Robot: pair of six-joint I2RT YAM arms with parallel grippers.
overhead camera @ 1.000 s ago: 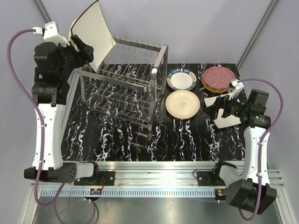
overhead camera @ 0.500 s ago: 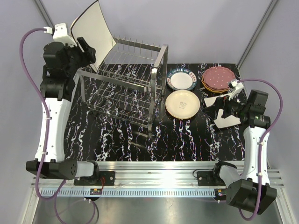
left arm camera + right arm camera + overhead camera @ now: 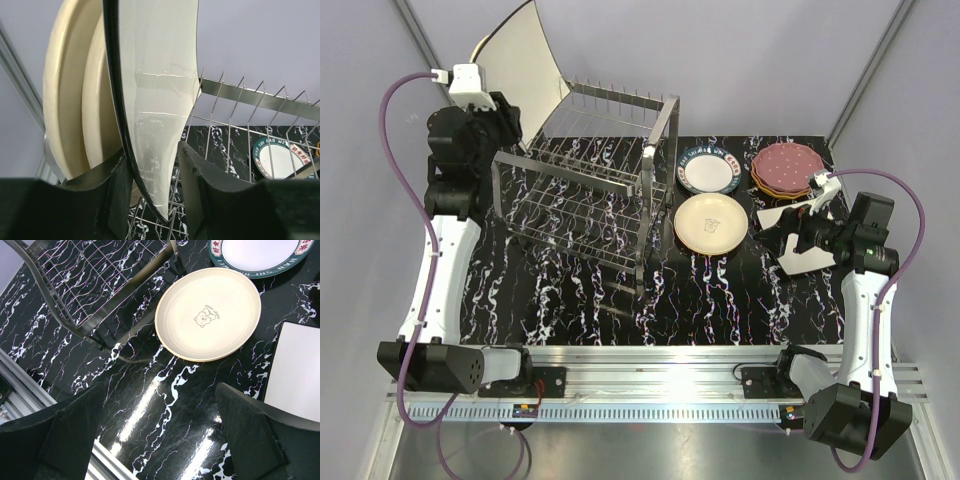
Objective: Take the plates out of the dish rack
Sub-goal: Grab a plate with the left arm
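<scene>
The dish rack (image 3: pixel 590 190) stands on the left of the table, and three plates lean at its far left end. One is a cream square plate (image 3: pixel 525 70) with a dark edge; two cream round plates stand behind it. My left gripper (image 3: pixel 508 118) is at their lower edge. In the left wrist view the square plate's (image 3: pixel 155 100) bottom corner sits between my left gripper's (image 3: pixel 152 155) jaws. The left finger (image 3: pixel 112 185) lies against the dark edge, and a gap shows at the right finger (image 3: pixel 200 180). My right gripper (image 3: pixel 157 390) hangs wide open over bare table.
Right of the rack lie a white plate with a dark patterned rim (image 3: pixel 708 170), a cream round plate with a bear print (image 3: pixel 710 222), a stack topped by a maroon dotted plate (image 3: pixel 785 165) and a square plate (image 3: pixel 810 250) under my right arm.
My left arm has swung right and in towards the rack's end, and its jaws have narrowed around the square plate's corner. The right arm has not moved.
</scene>
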